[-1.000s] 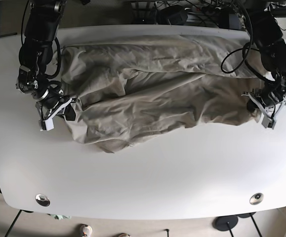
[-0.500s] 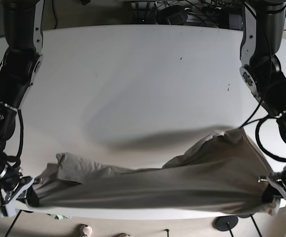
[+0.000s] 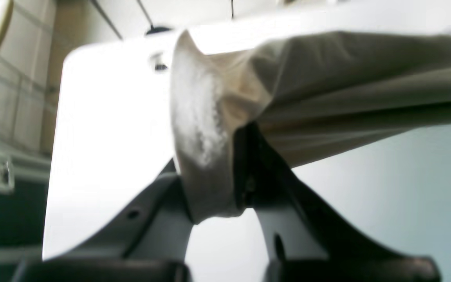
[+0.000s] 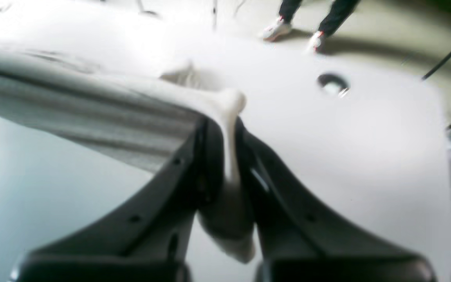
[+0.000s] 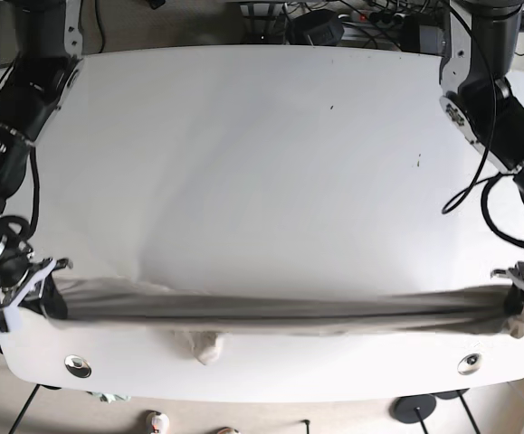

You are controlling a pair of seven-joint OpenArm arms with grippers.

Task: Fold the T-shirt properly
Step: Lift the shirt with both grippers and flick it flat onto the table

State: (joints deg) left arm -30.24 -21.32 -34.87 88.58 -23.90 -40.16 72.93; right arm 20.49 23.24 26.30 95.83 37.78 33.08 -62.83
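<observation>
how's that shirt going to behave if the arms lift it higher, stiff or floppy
Probably floppy: the shirt is pulled taut between the left tool and right tool, with one fold hanging below. Likely light, since narrow pinches hold it. It may bunch rather than stay flat.

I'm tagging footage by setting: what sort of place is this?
Probably a robotics lab, not a home: a bare white table, tangled cables behind it, and a T-shirt stretched between two arms.

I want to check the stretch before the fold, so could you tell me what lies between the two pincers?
In the base view, only the T-shirt spans from the right pincer to the left pincer, pulled taut.
</observation>
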